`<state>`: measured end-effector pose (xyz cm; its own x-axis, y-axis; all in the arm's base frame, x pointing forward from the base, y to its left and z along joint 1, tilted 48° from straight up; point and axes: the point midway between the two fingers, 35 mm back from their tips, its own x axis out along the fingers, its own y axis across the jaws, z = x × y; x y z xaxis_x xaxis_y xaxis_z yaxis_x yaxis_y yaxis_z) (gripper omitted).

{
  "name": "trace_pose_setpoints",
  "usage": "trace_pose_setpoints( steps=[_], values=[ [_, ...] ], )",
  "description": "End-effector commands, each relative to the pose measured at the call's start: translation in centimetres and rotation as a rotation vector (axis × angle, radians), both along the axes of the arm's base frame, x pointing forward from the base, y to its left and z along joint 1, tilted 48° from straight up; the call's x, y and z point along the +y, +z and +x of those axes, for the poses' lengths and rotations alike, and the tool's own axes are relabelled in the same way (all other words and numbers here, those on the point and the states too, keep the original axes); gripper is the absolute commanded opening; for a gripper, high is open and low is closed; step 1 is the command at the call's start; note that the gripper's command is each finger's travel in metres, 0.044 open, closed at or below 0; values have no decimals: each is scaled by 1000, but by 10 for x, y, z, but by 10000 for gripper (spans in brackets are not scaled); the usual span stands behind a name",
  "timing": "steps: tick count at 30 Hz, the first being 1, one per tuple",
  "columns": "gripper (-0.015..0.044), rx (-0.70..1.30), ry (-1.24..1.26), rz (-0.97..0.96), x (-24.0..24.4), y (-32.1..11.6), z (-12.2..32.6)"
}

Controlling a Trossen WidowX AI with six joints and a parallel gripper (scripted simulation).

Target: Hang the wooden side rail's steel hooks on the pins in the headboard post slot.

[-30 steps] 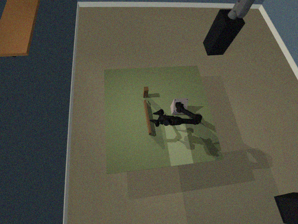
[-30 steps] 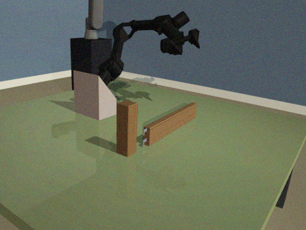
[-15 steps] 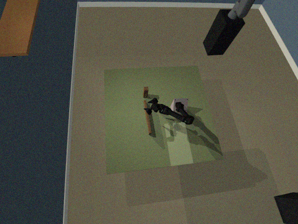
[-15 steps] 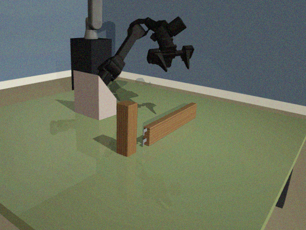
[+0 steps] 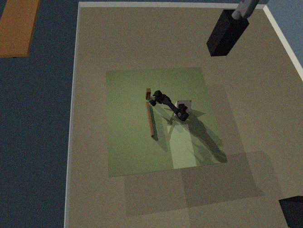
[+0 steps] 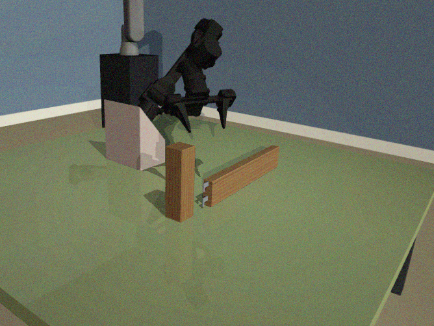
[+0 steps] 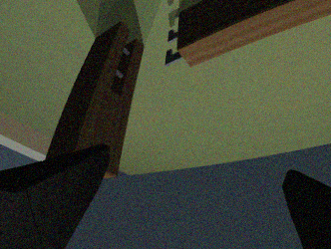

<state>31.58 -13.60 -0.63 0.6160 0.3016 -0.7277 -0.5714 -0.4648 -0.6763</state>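
The wooden side rail (image 5: 149, 120) (image 6: 245, 175) (image 7: 259, 37) lies along the green table (image 5: 127, 151) (image 6: 316, 245). Its two steel hooks (image 6: 204, 185) (image 7: 171, 57) stick out of the end nearest the post, with a small gap between them and the post. The headboard post (image 5: 148, 94) (image 6: 180, 182) (image 7: 102, 115) stands upright. Its slot, with two pins, shows in the wrist view. My gripper (image 5: 151, 98) (image 6: 206, 130) (image 7: 200, 168) is wide open and empty, above table height near the post and the rail's hook end, touching neither.
The arm's pale base block (image 5: 186, 102) (image 6: 123, 136) stands on the table, on the robot's side of the post. A black pedestal (image 5: 226, 32) (image 6: 115, 76) with a grey arm stands beyond the table. An orange-brown slab (image 5: 17, 32) is at the top view's upper left.
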Motion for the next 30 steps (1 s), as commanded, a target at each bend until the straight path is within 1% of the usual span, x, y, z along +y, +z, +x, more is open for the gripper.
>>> trace_pose_setpoints(
  steps=[1,7,26,30],
  values=[
    [440,3,29,40,1,-30,-19],
    [440,-23,58,100,7,-68,-49],
    [440,-24,59,102,7,-69,-50],
    [440,42,-33,166,8,-70,-49]
  ],
)
